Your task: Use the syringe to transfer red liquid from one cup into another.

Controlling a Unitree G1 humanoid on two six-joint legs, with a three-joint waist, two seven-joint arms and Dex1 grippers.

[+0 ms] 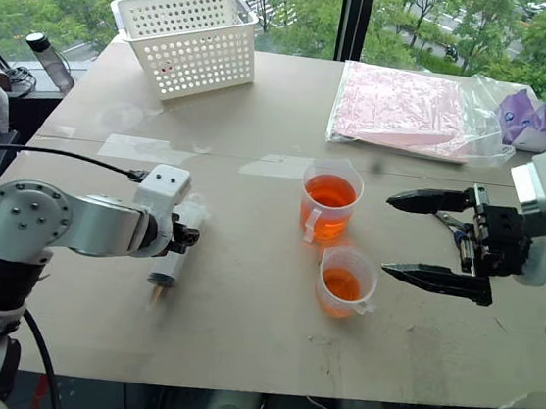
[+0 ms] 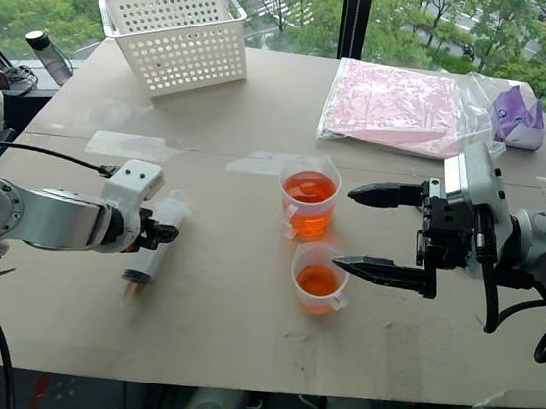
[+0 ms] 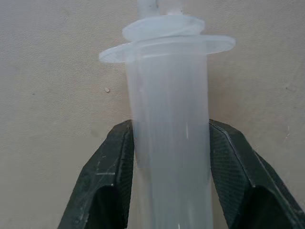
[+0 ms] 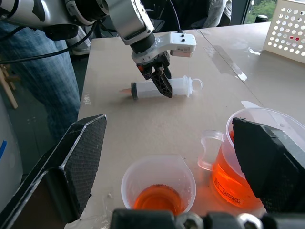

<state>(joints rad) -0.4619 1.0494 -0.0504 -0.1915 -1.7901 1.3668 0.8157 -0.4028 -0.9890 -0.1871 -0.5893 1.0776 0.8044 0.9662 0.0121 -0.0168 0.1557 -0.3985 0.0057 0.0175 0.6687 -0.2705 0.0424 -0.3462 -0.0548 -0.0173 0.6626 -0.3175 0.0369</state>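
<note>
The syringe [image 1: 169, 264] lies flat on the table at the left, its orange-tinted nozzle toward the near edge. My left gripper [image 1: 182, 239] is closing on its translucent barrel [image 3: 169, 143], a black finger [image 3: 112, 171] on each side just below the flange. The taller cup [image 1: 330, 199] stands mid-table, about three-quarters full of red liquid [image 1: 331, 191]. The smaller cup [image 1: 346, 282] stands just in front of it and holds a shallower layer of red liquid [image 4: 157, 198]. My right gripper [image 1: 389, 235] hovers open to the right of both cups, fingers pointing at them and touching neither.
A white perforated basket [image 1: 188, 37] stands at the back left. A pink packet in a clear bag [image 1: 402, 109] and a purple object [image 1: 524, 120] lie at the back right. A bottle [image 1: 48, 58] stands beyond the left edge. A person in jeans [image 4: 33, 81] stands past that side.
</note>
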